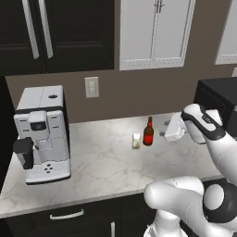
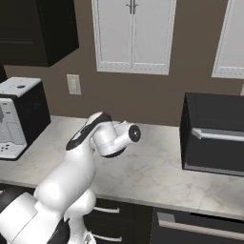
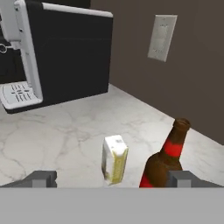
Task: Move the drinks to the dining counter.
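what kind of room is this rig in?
A simulated home kitchen, by the look of it: a white-and-black coffee machine stands on a white-grey marbled worktop, pale panelled wall cabinets hang above, and a black microwave-like box sits at the worktop's right end.

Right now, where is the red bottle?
The red bottle stands upright on the marbled worktop, just right of the small whitish carton in the left base view, near the back wall and well right of the coffee machine.
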Tool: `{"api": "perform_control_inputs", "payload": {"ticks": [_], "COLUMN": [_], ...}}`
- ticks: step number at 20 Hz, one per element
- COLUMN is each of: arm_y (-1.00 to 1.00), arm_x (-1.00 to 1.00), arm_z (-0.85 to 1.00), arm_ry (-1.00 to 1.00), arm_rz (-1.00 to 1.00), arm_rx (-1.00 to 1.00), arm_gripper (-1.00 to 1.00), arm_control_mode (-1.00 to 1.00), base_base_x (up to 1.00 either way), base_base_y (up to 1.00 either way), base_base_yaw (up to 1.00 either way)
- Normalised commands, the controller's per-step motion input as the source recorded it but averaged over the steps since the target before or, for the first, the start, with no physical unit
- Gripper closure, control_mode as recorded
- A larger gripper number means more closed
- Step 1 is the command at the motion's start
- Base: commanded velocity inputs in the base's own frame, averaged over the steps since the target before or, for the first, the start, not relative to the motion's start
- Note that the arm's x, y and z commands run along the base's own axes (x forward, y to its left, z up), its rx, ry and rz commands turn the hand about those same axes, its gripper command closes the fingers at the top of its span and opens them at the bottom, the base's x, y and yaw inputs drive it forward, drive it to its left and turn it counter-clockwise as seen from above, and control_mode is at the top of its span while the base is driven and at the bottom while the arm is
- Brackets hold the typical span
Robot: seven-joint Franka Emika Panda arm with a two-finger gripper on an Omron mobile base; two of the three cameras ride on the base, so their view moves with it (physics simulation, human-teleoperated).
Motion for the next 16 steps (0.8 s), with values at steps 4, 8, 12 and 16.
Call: {"api": "perform_control_inputs", "payload": {"ticks": [4,8,12,16], "arm_y": [0.0,0.0,0.0,0.0], "arm_x": [0.17,0.22,0.23,0.25], "arm_z": [0.0,0.0,-0.04,-0.06], "arm_ry": [0.0,0.0,0.0,0.0], "arm_rz": [-0.01,-0.02,-0.02,-0.02], "arm_rx": [0.04,0.02,0.0,0.0], "arm_gripper": [-1.0,-1.0,-1.0,-1.0], "arm_control_mode": [-1.0,-1.0,-1.0,-1.0], "base_base_x": [0.0,0.0,0.0,0.0], "base_base_y": [0.0,0.0,0.0,0.0], "base_base_yaw": [0.0,0.0,0.0,0.0]}}
